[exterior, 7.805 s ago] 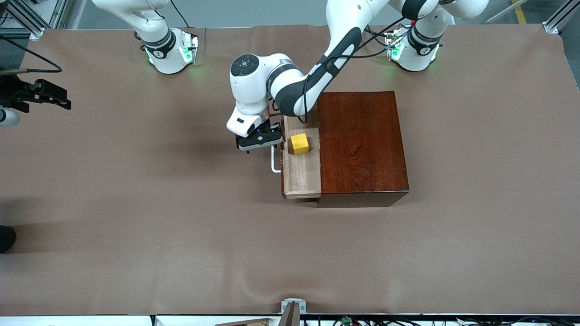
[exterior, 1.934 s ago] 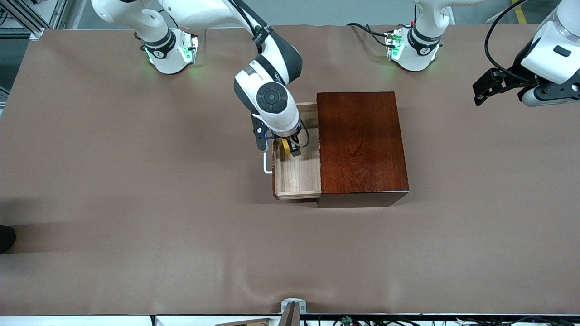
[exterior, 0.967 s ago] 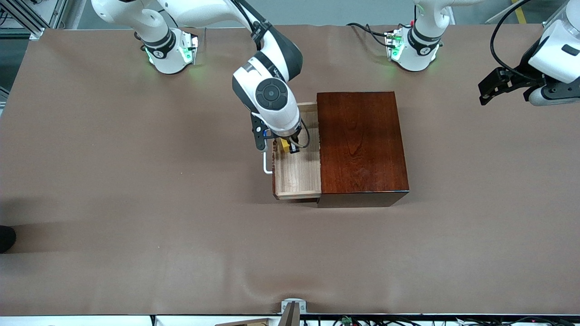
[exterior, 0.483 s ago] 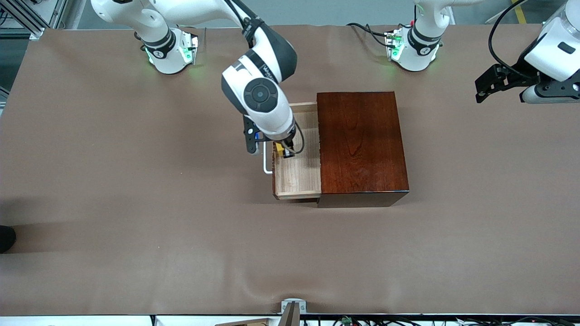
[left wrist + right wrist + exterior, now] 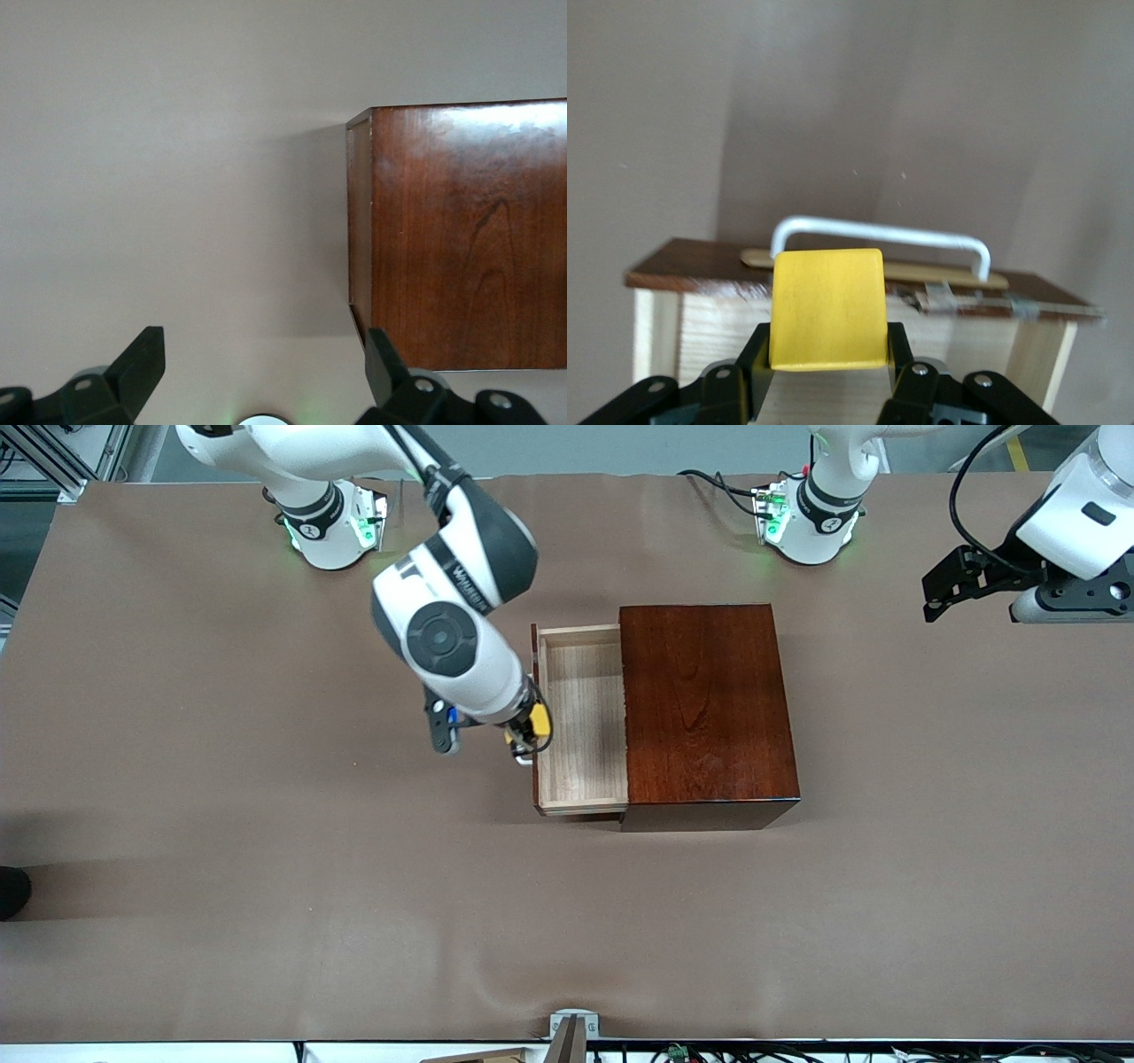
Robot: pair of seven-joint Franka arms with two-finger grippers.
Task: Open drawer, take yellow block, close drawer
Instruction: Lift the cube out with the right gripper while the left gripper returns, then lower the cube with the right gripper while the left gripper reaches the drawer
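Front view, starting at the right arm's end: smooth brown table [image 5: 221, 824] cover, matte and faintly wrinkled. Right gripper [image 5: 524, 737] up in the air over the drawer's front edge and white handle [image 5: 524, 760], jaws closed on the yellow block [image 5: 539, 722]. Block lifted clear of the tray, not touching the wood. Drawer [image 5: 580, 717] pulled out toward the right arm's end, a shallow rectangular tray lined in pale, straight-grained wood, with nothing lying on its floor. Box [image 5: 709, 704] just beside it, glossy dark reddish-brown with a flame-like grain on its flat top. Left gripper [image 5: 952, 589] held high over bare table at the left arm's end, well apart from the box, waiting.

Left wrist view: black fingers [image 5: 142, 363] spread wide with nothing between them; polished box [image 5: 461, 230] seen from above, with a bright sheen along one edge.

Right wrist view: plain cube [image 5: 828, 307], smooth-faced with crisp edges, pinched between black fingertips [image 5: 755, 359]; white U-shaped bar [image 5: 881, 235] above the dark front panel, light wood drawer [image 5: 700, 332] walls below it.
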